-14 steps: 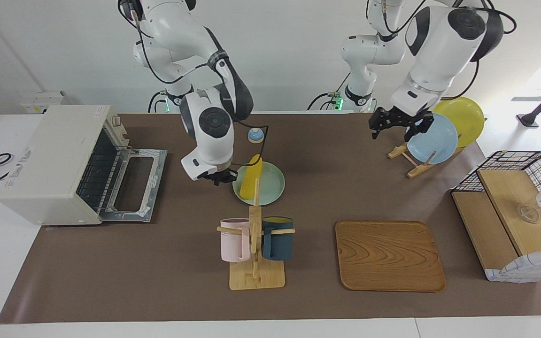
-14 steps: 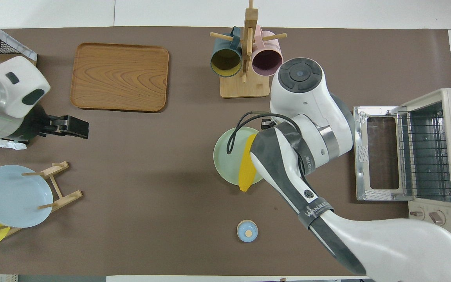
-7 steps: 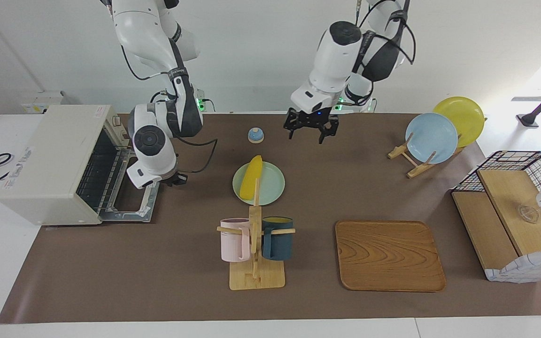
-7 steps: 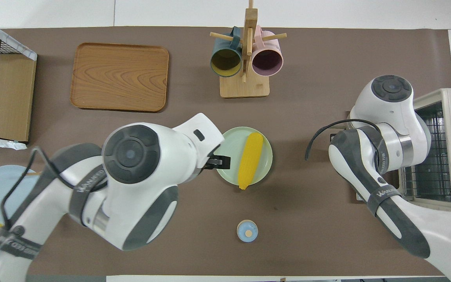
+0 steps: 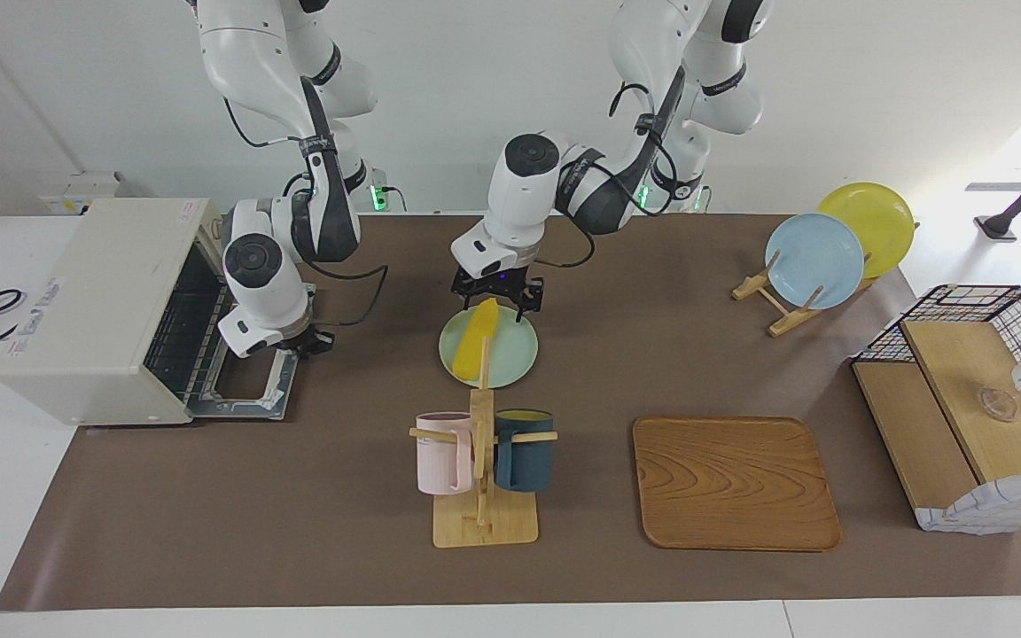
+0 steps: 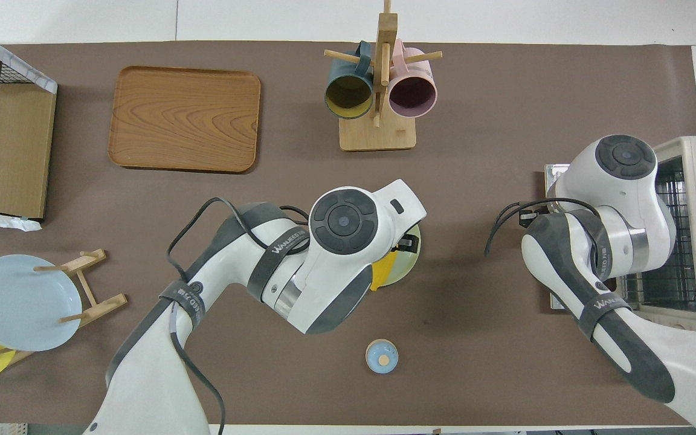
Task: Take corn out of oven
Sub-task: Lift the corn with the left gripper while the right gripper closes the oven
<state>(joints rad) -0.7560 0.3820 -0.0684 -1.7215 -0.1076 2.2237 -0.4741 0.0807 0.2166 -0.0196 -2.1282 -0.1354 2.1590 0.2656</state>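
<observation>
1. The corn (image 5: 478, 336) is lying on a pale green plate (image 5: 510, 354) near the middle of the desk, out of the oven (image 5: 103, 310), its tapered tip pointing toward the robots' edge.
2. The oven is sitting at the right arm's end of the desk, with its door (image 5: 253, 354) hanging open and lying flat on the brown mat.
3. The left gripper (image 5: 497, 297) is hovering with its fingers spread wide over the corn's robot-side end and the plate's rim; whether it is touching the corn cannot be told.
4. The right gripper (image 5: 311, 341) is hanging over the open oven door, near the middle of the door's outer edge, with its fingertips pressed together and holding nothing.
5. A mug rack (image 5: 482, 478) carrying a pink mug and a dark blue mug is standing farther from the robots than the plate.
6. A wooden tray (image 5: 735, 483) is lying beside the rack, toward the left arm's end.
7. A small blue bell (image 6: 382, 356) is resting near the robots' edge of the desk.
</observation>
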